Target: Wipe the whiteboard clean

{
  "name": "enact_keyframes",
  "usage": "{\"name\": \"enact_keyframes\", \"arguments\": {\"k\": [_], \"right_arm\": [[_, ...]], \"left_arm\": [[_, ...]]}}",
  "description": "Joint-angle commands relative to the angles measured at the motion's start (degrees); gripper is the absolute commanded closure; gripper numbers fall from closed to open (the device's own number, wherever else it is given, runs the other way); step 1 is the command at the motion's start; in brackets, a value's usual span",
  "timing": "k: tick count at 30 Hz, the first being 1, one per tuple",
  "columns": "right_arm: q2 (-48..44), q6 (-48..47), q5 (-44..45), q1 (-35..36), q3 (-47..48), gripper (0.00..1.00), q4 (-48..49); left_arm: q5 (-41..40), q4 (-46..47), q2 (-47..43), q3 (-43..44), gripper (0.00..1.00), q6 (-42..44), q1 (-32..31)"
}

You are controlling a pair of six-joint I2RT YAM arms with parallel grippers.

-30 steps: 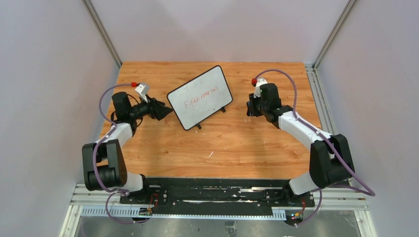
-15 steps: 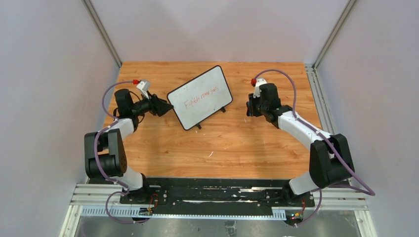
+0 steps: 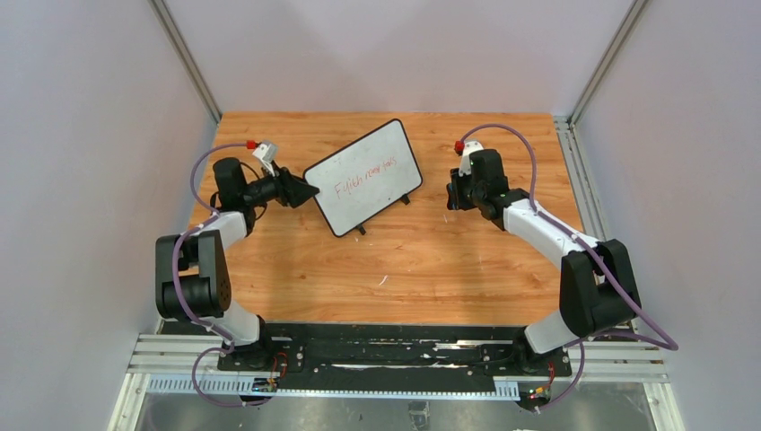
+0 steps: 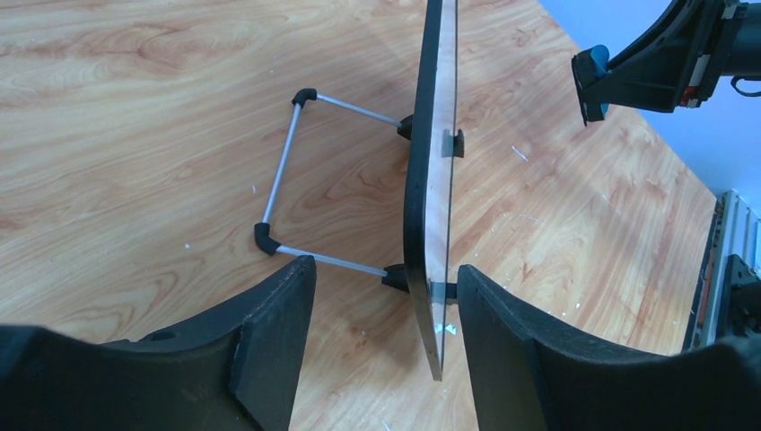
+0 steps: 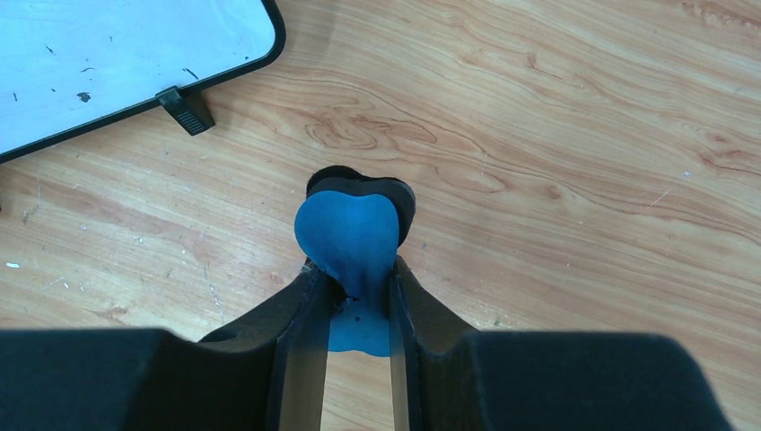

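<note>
The whiteboard (image 3: 363, 177) stands tilted on its wire stand (image 4: 278, 175) at the middle back of the table, with red handwriting on its face. My left gripper (image 3: 310, 191) is open and straddles the board's left edge (image 4: 429, 180). One finger (image 4: 269, 341) is behind the board with a clear gap. The other finger (image 4: 511, 341) is close in front of the face. My right gripper (image 5: 352, 269) is shut on a blue eraser (image 5: 350, 238), low over the wood to the right of the board (image 5: 117, 45).
The wooden table (image 3: 386, 260) is walled in by grey panels on three sides. A metal rail (image 3: 574, 135) runs along its right edge. Small black feet (image 5: 184, 109) stick out under the board's lower edge.
My left gripper has moved right, up to the board's left edge, and its jaws have narrowed a little around it. The right arm has barely moved.
</note>
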Motion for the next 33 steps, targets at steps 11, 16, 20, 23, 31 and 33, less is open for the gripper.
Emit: {"name": "enact_keyframes", "arguments": {"k": [11, 16, 20, 23, 31, 33], "right_arm": [[0.6, -1.1, 1.5, 0.9, 1.9, 0.99, -0.4], [0.8, -1.1, 1.5, 0.9, 2.0, 0.99, -0.5], [0.8, -1.1, 1.6, 0.9, 1.9, 0.99, -0.5], [0.9, -1.1, 1.7, 0.9, 1.8, 0.99, -0.4], [1.3, -0.9, 1.9, 1.0, 2.1, 0.99, -0.8], [1.3, -0.9, 1.9, 1.1, 2.0, 0.99, -0.6]], "left_arm": [[-0.3, 1.6, 1.3, 2.9, 0.49, -1.0, -1.8], [-0.3, 1.6, 1.2, 2.8, 0.52, -0.9, -1.9], [-0.3, 1.6, 1.3, 2.8, 0.58, -0.9, -1.9], [-0.2, 1.6, 1.2, 2.8, 0.60, -1.0, -2.0], [0.0, 1.6, 1.0, 2.8, 0.74, -1.7, -1.9], [0.0, 1.7, 1.0, 2.7, 0.79, -1.7, -1.9]]}}
